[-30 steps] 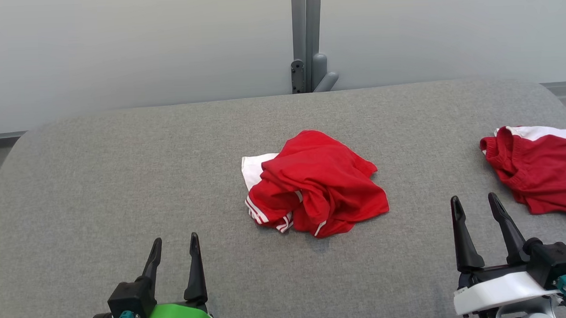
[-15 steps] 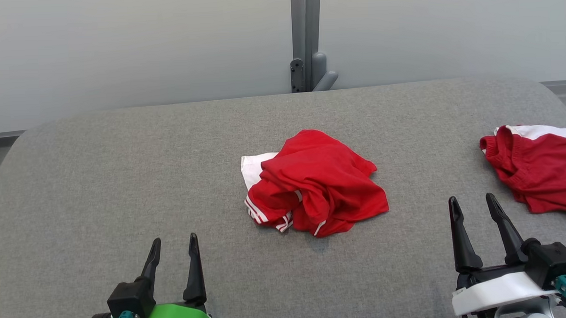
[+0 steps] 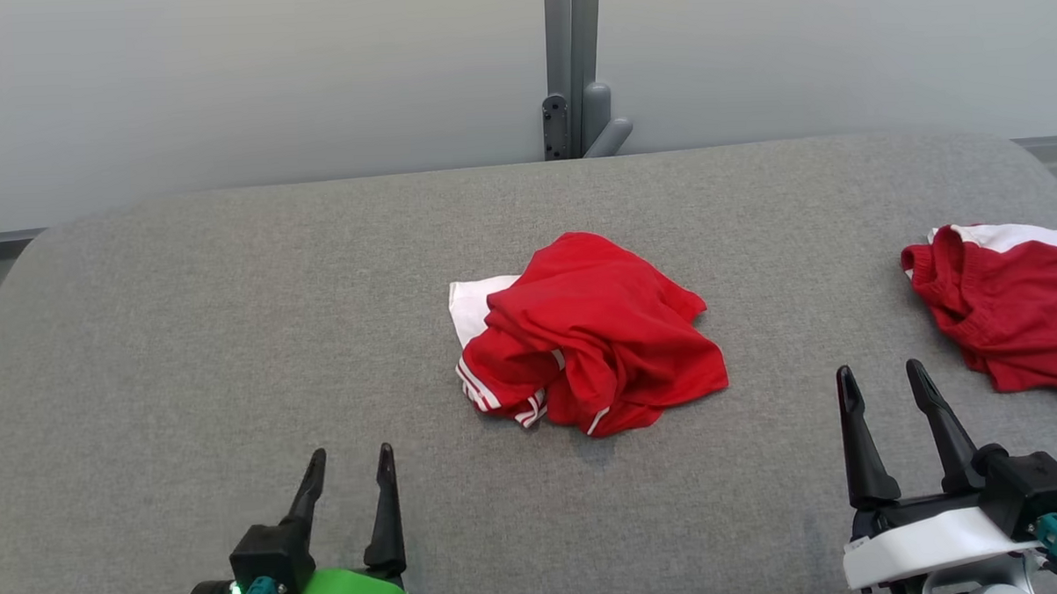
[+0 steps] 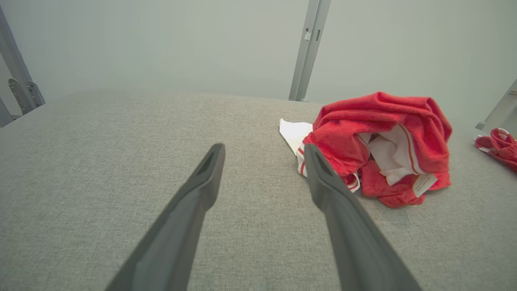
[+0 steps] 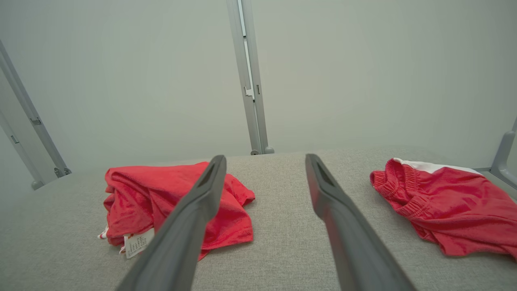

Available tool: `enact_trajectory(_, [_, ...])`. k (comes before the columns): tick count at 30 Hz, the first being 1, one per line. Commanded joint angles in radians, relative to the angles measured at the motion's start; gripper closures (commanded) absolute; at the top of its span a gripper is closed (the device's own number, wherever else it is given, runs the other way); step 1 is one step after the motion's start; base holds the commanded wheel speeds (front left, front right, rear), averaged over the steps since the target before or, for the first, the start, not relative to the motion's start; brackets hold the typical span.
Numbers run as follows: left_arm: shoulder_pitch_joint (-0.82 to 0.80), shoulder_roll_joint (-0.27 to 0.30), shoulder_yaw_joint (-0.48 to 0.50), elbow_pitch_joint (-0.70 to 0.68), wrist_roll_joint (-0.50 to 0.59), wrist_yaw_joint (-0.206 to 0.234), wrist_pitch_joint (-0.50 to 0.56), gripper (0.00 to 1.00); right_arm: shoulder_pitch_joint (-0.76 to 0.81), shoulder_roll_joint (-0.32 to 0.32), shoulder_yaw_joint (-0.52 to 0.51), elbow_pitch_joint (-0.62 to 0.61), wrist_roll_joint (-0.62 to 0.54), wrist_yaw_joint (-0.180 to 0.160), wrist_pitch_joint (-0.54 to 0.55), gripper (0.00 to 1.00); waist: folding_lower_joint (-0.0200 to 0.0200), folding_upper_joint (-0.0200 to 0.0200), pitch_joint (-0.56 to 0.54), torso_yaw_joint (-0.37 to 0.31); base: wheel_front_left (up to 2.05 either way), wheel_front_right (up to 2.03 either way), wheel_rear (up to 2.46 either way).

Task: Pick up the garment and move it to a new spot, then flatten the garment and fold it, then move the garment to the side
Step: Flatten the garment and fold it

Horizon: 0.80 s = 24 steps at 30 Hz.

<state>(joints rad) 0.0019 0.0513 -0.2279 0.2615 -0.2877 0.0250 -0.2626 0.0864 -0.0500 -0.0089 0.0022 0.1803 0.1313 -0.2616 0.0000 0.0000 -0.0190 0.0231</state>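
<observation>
1. Garment (image 3: 596, 334): a red heap with white trim, crumpled at mid-table (image 3: 187, 344), untouched. In the left wrist view (image 4: 363, 133) it sits far-right of the fingers, with a white label (image 4: 424, 184) showing at its near edge.
2. Left gripper (image 3: 351, 453): jaws apart, nothing between them, at the near left and well short of the garment. The same spread shows in its wrist view (image 4: 263, 151), fingers over bare table.
3. Right gripper (image 3: 878, 371): jaws apart, empty, near right. Its wrist view (image 5: 262, 159) shows the garment (image 5: 137, 194) to the left and the shorts (image 5: 452, 202) to the right, touching neither.
4. Shorts (image 3: 1013, 315): red with a white band, at the far right edge of the table.
5. Versus a second ago: the whole head view slides up a bit, post (image 3: 573, 67) and far table edge included, so that is a camera move.
6. The left gripper sits a little further right in the view than before. The right gripper holds about the same spot.
7. The garment's shape and folds are unchanged, and both spreads match the earlier frames.
</observation>
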Motion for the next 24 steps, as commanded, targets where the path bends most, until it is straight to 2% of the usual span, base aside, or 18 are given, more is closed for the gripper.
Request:
enact_trajectory(1, [-0.026,0.0,-0.015,0.018,0.015,-0.008,-0.003,0.0,-0.007,-0.001,0.003,-0.003,-0.004,-0.001,-0.005,0.0,0.0,0.0,0.007,-0.002,0.0,0.0,0.0])
enact_trajectory(7, [-0.106,0.0,-0.101,0.128,-0.011,-0.025,0.002,0.0,-0.029,-0.001,0.024,0.001,-0.01,-0.001,-0.004,0.0,0.0,0.0,0.036,-0.032,0.0,0.0,0.0])
enact_trajectory(14, [-0.245,0.001,-0.178,0.28,-0.062,-0.018,-0.001,0.0,-0.067,-0.001,0.04,-0.007,-0.018,-0.001,-0.004,0.0,0.0,0.0,0.101,-0.12,0.0,0.0,0.0])
enact_trajectory(18, [-0.297,0.001,-0.195,0.339,-0.07,-0.016,-0.003,0.0,-0.08,-0.001,0.035,-0.016,-0.018,-0.001,-0.004,0.0,0.0,0.0,0.132,-0.161,0.0,0.0,0.0])
enact_trajectory(24, [-0.381,0.001,-0.18,0.466,-0.077,0.015,-0.003,0.0,-0.101,-0.001,0.027,-0.024,-0.008,-0.001,-0.004,0.0,0.0,0.0,0.186,-0.232,0.0,0.0,0.0])
